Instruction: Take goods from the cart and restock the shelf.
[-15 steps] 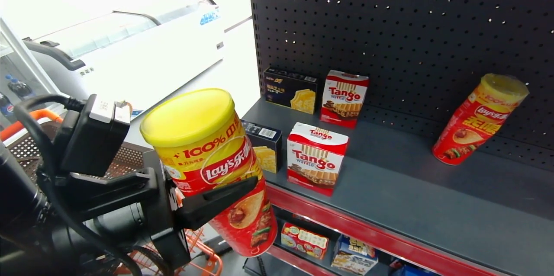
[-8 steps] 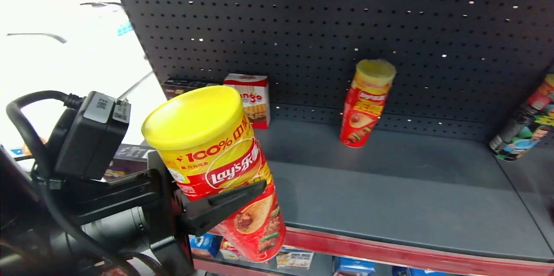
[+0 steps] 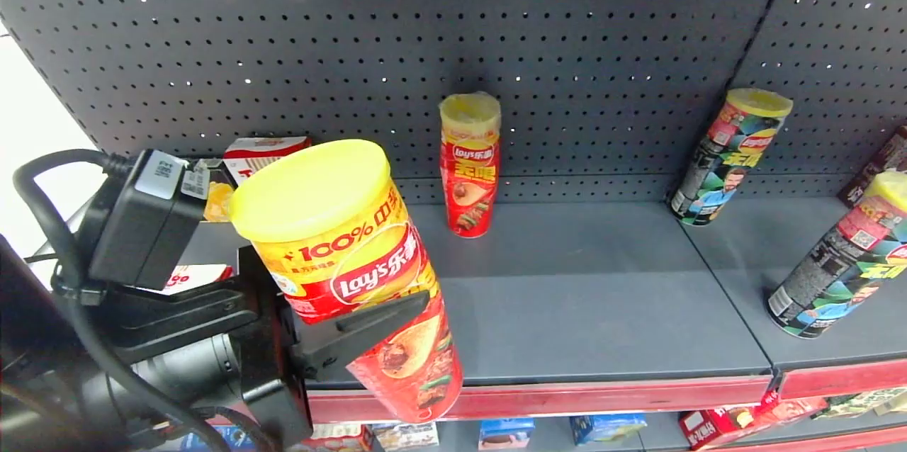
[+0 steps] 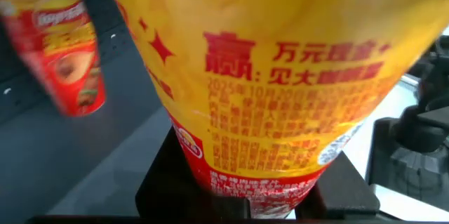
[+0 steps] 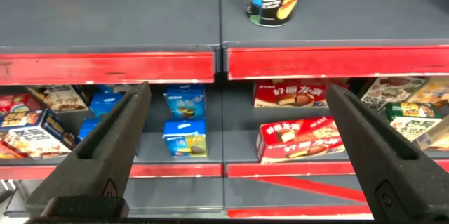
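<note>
Left gripper [image 3: 361,310] is clamped on a tall cardboard crisp canister with a yellow plastic lid and a yellow-and-red printed wall [image 3: 340,239], its black fingers [image 3: 375,317] pressing the wall about halfway up. This canister is held in the air, tilted, in front of the left part of the dark grey metal shelf [image 3: 581,310]; it does not rest on the shelf. In the left wrist view the same canister [image 4: 280,112] stands close before the camera. A second canister of the same kind [image 3: 469,165] stands upright at the back of the shelf, against the black perforated back panel [image 3: 354,48], well apart from the held one. Two dark printed canisters with yellow lids stand on the adjoining shelf section to the right, one at the back [image 3: 730,154] and one nearer the front [image 3: 843,261]. A red-and-white carton [image 3: 258,154] sits at the far left of the shelf. Right gripper [image 5: 238,154] is spread wide with nothing between its fingers, and faces the lower shelves, where blue boxes [image 5: 184,122] and red boxes [image 5: 298,140] are stocked.
</note>
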